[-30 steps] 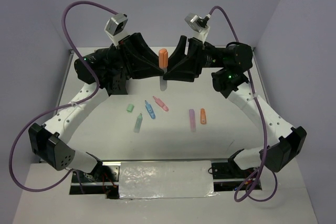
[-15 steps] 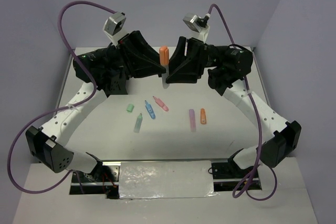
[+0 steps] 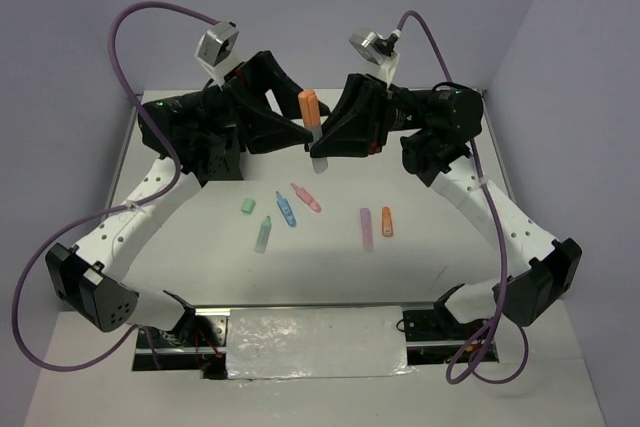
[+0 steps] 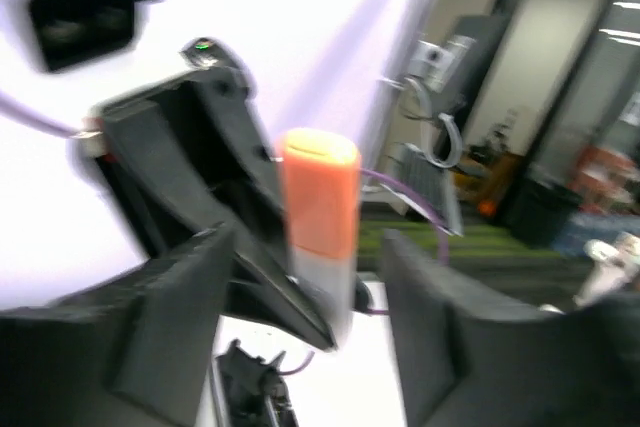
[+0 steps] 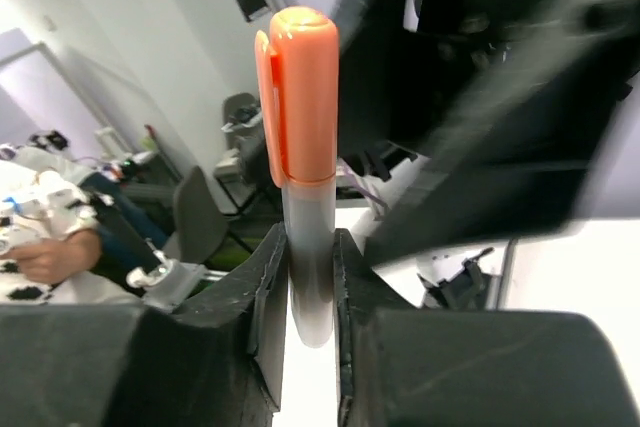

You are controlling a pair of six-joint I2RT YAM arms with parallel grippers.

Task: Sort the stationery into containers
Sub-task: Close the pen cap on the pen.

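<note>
Between the right gripper point(image 5: 311, 282) fingers you have the orange-capped marker point(image 5: 303, 97), clamped tight on its pale grey barrel just below the cap, with the cap standing clear above the pads. Opposite it, the left gripper point(image 4: 305, 267) stands open: its two dark fingers flank the same marker, with a gap showing on each side, so it is not carrying anything. From the overhead view the marker hangs roughly upright, cap uppermost and leaning a little to the left, in the air over the far middle of the table point(image 3: 440, 247), where the two wrists meet. Treat it as a light, stiff plastic stick; I'd judge the round, smooth barrel likely to swivel or slide in flat pads if you ease off, and the cap could pull free if you took it there. So keep your hold on the barrel, near the cap seam, where it is now. Below and nearer you, the rest of the stationery lies loose and well apart from both arms: a mint green stub point(image 3: 246, 205), a mint green marker point(image 3: 263, 235), a blue marker point(image 3: 286, 209) with a pink marker point(image 3: 306, 197) just beside it, then a purple marker point(image 3: 366, 228) and an orange stub point(image 3: 386, 222) side by side. You cannot make out the organizer behind the arms in these views.
</note>
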